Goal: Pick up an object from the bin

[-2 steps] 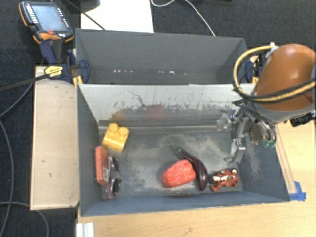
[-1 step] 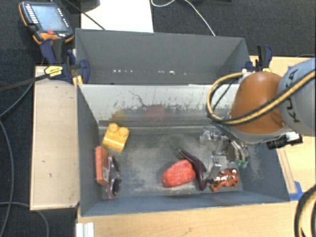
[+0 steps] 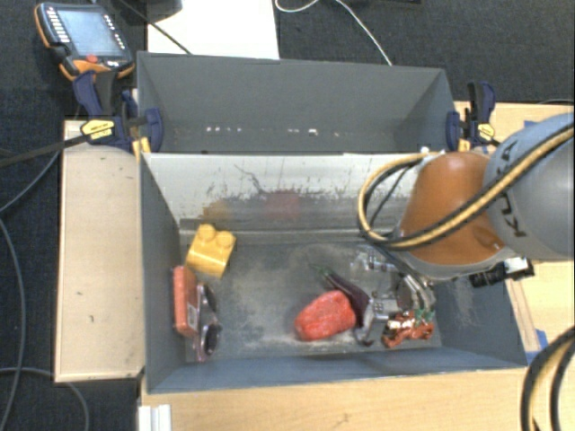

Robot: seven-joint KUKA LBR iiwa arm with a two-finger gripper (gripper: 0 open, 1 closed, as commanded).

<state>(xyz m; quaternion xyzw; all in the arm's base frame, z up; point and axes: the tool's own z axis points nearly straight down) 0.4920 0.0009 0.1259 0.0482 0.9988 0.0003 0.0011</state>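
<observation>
Here the gripper (image 3: pixel 384 317), its opening impossible to tell, hangs low at the front right of the grey metal bin (image 3: pixel 269 191), with the red lumpy rounded object (image 3: pixel 323 318) just beside it toward the view's left.

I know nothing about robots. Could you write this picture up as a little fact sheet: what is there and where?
container: grey metal bin
gripper: low over the bin floor, right part
nearest things: red lump on its left; dark long thing above the lump; small red-and-green thing on its right
left side: yellow block; orange bar along the wall; dark thing beside it
holding anything: cannot tell
</observation>
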